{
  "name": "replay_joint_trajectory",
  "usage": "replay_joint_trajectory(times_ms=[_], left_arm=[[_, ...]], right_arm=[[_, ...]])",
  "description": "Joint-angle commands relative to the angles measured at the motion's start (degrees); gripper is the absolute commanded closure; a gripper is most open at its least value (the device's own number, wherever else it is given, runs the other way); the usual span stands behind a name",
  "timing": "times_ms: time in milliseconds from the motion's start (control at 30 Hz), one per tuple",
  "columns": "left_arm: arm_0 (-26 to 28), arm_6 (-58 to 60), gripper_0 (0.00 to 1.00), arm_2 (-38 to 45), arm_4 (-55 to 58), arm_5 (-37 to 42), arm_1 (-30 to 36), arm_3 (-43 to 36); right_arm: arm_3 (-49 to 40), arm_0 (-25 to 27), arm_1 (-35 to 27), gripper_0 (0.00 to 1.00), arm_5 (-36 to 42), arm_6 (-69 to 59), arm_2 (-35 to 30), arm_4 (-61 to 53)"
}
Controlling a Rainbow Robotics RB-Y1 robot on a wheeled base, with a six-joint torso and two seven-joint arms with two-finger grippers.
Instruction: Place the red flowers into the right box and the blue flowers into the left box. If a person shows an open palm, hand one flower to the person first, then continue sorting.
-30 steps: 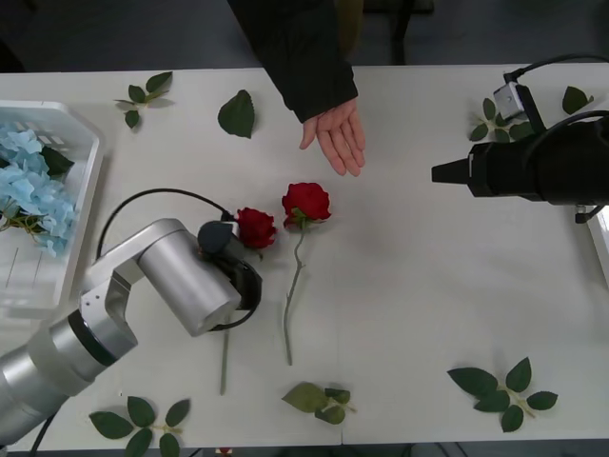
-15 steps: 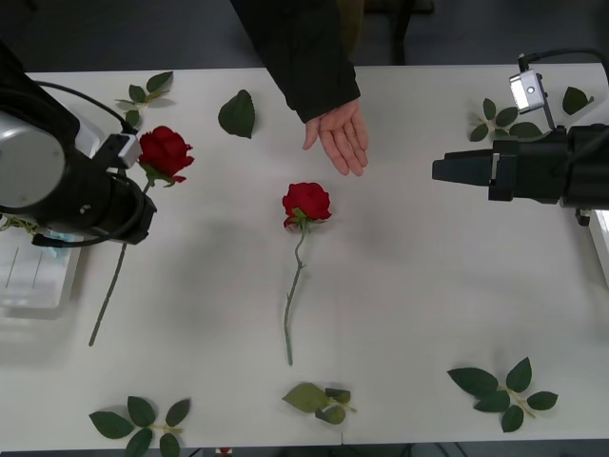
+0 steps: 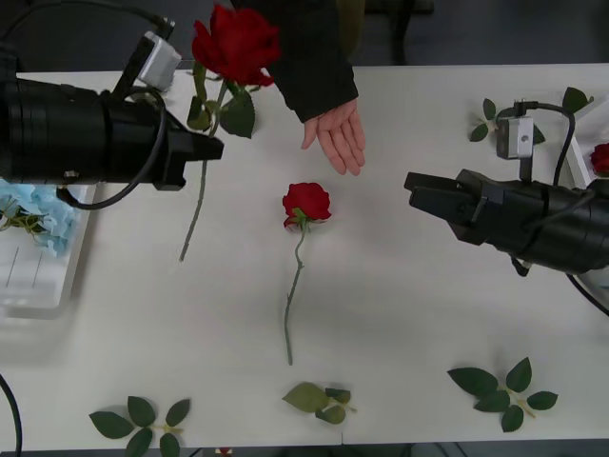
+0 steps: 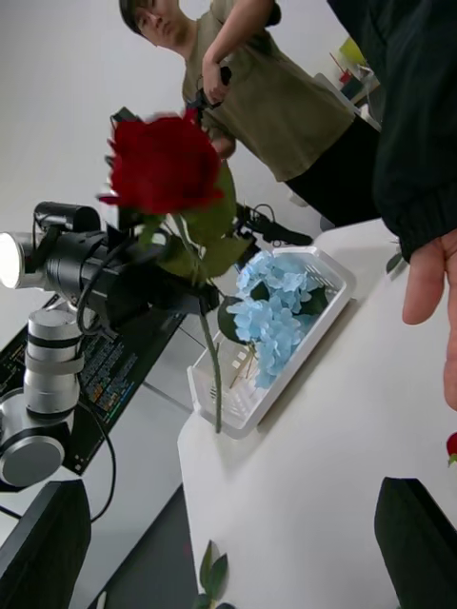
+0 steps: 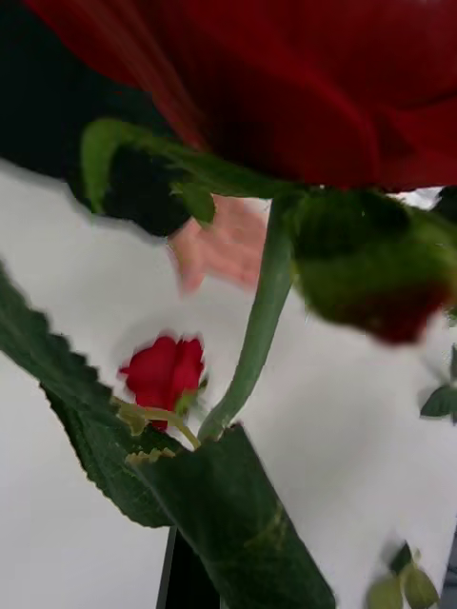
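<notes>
From the front, the left gripper sits raised at about ten o'clock over the white table, pinching the thin green stem of a red rose whose ruffled, velvety head rides up at twelve o'clock, its stem tail hanging clear of the tabletop. The person's open palm lies at one o'clock from the table's centre, just beside that rose. A second rose rests flat at the centre, stem trailing toward six o'clock. The right gripper hovers at three o'clock, jaws parted and holding nothing.

The right wrist view adds what the front crops: the slotted white left box (a grid-walled plastic basket) heaped with the pale, papery blue flowers, and the held rose standing tall above it. The left wrist view gives the close texture, namely a smooth stem, serrated matte leaves and the centre rose far below. At the front view's three o'clock edge, a red head lies at the rim of the right box.
</notes>
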Motion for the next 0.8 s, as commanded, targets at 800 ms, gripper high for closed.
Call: replay_joint_trajectory(times_ms=[800], left_arm=[[-2.36, -9.68, 1.0, -28.47, 10.82, -47.67, -1.19, 4.75]], right_arm=[[4.83, -6.12, 16.07, 0.13, -2.63, 8.29, -1.05, 14.52]])
